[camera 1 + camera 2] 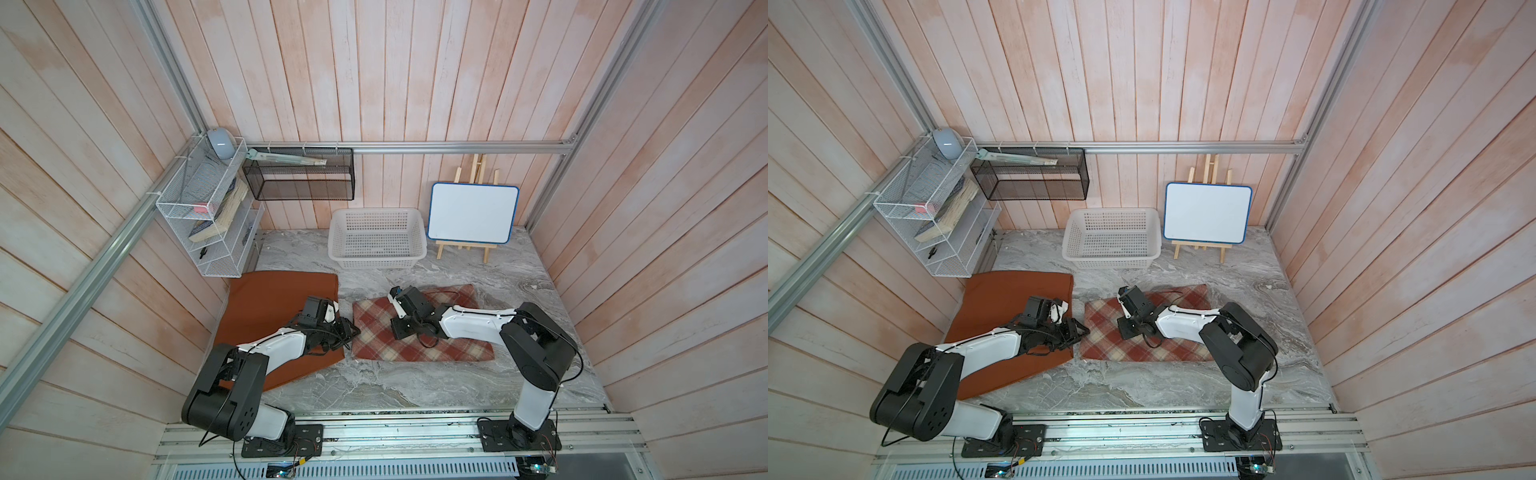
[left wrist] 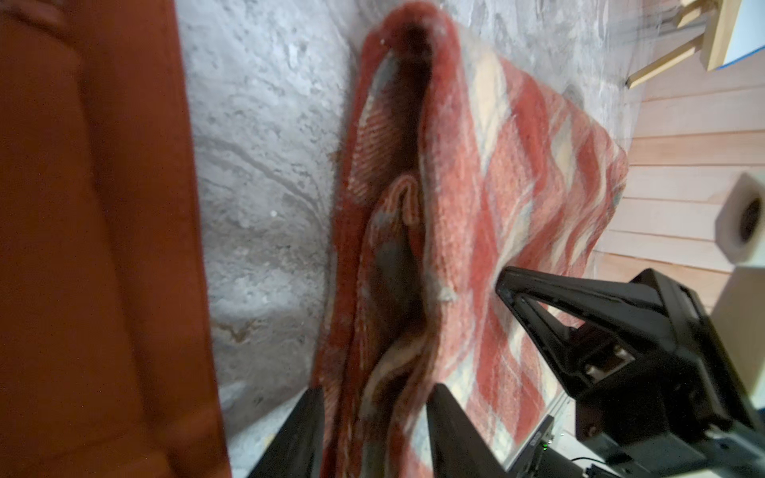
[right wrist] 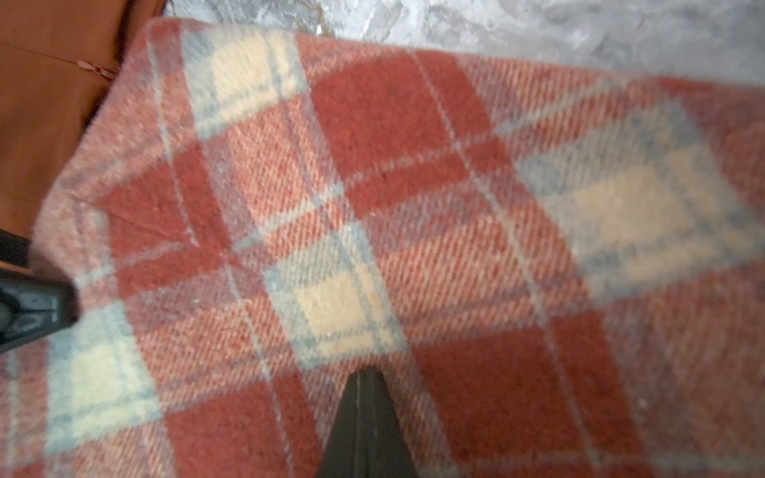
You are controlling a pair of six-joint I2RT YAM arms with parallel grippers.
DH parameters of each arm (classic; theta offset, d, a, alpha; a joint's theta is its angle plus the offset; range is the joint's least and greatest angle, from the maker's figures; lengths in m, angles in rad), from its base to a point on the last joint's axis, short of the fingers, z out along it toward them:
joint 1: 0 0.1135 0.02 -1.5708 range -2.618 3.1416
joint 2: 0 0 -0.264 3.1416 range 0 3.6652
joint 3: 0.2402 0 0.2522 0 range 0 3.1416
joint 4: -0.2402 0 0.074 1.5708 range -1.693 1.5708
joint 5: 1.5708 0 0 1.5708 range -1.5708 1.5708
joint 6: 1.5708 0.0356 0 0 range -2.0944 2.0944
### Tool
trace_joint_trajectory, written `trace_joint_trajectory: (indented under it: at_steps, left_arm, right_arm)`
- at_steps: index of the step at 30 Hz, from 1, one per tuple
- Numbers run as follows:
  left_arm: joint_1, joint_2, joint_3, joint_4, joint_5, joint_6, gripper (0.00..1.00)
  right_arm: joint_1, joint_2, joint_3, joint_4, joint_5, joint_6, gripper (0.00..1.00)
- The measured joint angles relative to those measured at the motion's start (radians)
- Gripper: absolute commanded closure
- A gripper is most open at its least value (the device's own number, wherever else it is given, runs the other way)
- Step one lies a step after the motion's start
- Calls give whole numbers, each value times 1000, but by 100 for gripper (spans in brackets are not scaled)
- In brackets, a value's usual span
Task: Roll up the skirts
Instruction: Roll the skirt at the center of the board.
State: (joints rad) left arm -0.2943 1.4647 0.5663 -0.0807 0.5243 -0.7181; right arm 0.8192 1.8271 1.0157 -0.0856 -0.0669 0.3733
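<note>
The red-and-cream plaid skirt (image 1: 436,349) (image 1: 1108,345) lies flat mid-table; the rust-orange skirt (image 1: 270,303) (image 1: 1000,299) lies flat to its left, apart from it. My left gripper (image 1: 353,330) (image 2: 376,391) is at the plaid skirt's left edge, one finger on each side of the doubled edge (image 2: 385,289), closing on it. That edge gapes open in the left wrist view. My right gripper (image 1: 401,328) (image 3: 364,372) is shut, its tips pressing down on the plaid skirt (image 3: 393,186) a little right of that edge, nothing between them.
A white perforated basket (image 1: 376,259) stands behind the skirts. To its right a small whiteboard (image 1: 473,212) leans on a wooden easel. A white wire shelf (image 1: 199,216) and a black mesh box (image 1: 299,178) hang on the back left wall. Marble table (image 1: 374,386) shows in front.
</note>
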Motion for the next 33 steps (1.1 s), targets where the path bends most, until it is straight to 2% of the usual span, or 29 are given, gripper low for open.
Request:
trace_joint_trajectory:
  at_steps: [9, 12, 15, 18, 21, 24, 33]
  left_arm:
    - [-16, -6, -42, 47, -37, -37, 62]
    - [-44, 26, -46, 110, -18, -59, 71]
    - [-72, 60, -46, 157, -5, -79, 85]
    - [-78, 61, -47, 162, -8, -85, 92]
    - [-80, 39, -47, 142, -24, -84, 98]
    - [-85, -11, -34, 80, -54, -78, 100]
    - [-128, -36, 113, -111, -116, -56, 100]
  right_arm:
    - [-2, 1, -6, 7, -24, 11, 100]
    - [-3, 6, -6, 10, -29, 14, 100]
    - [-3, 6, -6, 11, -30, 16, 100]
    - [-3, 8, -7, 16, -36, 19, 100]
    - [-3, 8, -10, 24, -40, 23, 100]
    - [-3, 9, -12, 32, -44, 23, 100]
    - [-3, 8, -13, 37, -54, 26, 100]
